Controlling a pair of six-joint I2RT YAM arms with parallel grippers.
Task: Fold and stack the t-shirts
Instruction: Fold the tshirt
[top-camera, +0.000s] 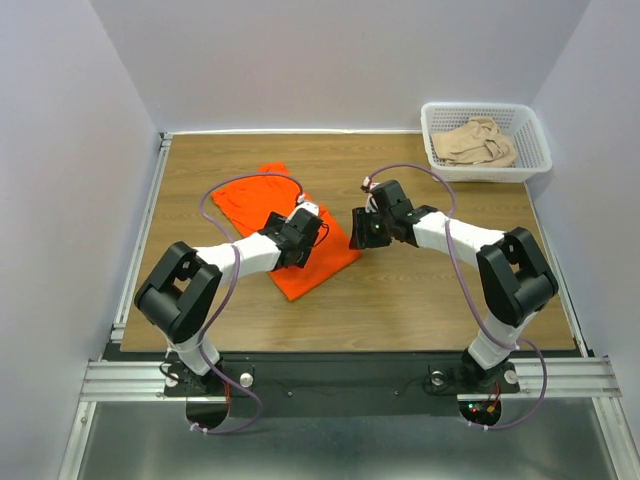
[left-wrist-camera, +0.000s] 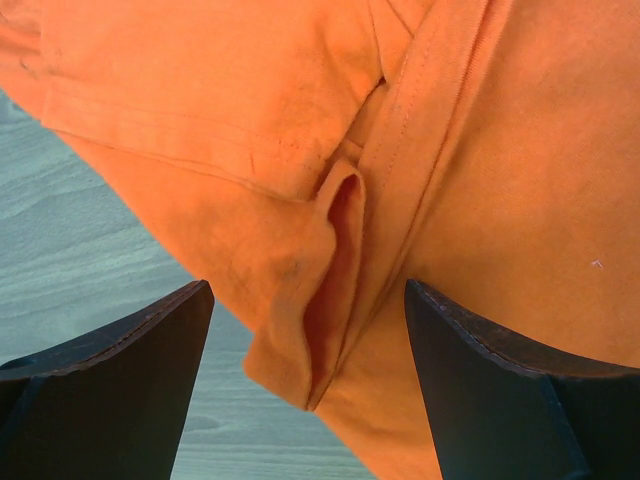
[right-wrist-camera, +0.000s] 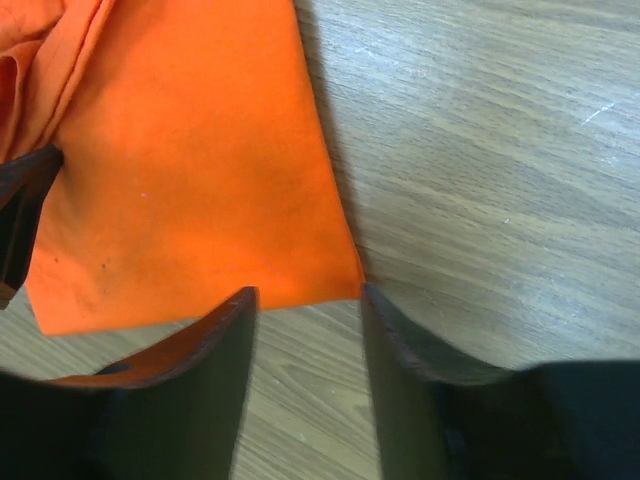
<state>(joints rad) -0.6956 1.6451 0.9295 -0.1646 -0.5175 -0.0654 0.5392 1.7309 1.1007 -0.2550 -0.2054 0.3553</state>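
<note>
Left gripper (left-wrist-camera: 308, 290): fingers spread wide, nothing held. It hangs low over the orange t-shirt (left-wrist-camera: 500, 180), and a raised ridge of doubled cloth and a stitched hem run up between the fingers.
Right gripper (right-wrist-camera: 307, 290): fingers partly apart, with only bare table (right-wrist-camera: 480, 150) in the gap and nothing gripped.
Place of orange t-shirt: on the table a little left of its middle, rumpled and partly folded. Its long axis slants from the far left toward the near middle.
Relation that matters: a square corner on the shirt's right side lies just ahead of my right fingertips. The straight edge runs away from me and the cloth spreads to that gripper's left.
Nearer arm: the right for that corner, the left for the bunched middle.
Beige t-shirt (top-camera: 478, 142): crumpled in the white basket (top-camera: 540, 150) at the table's far right corner, well apart from both grippers.
My read: the right fingers would need to come forward over that corner before closing.
Hidden: from above, the left wrist covers the shirt's centre. I cannot pick out the collar or count the layers, nor tell whether either gripper touches cloth.
</note>
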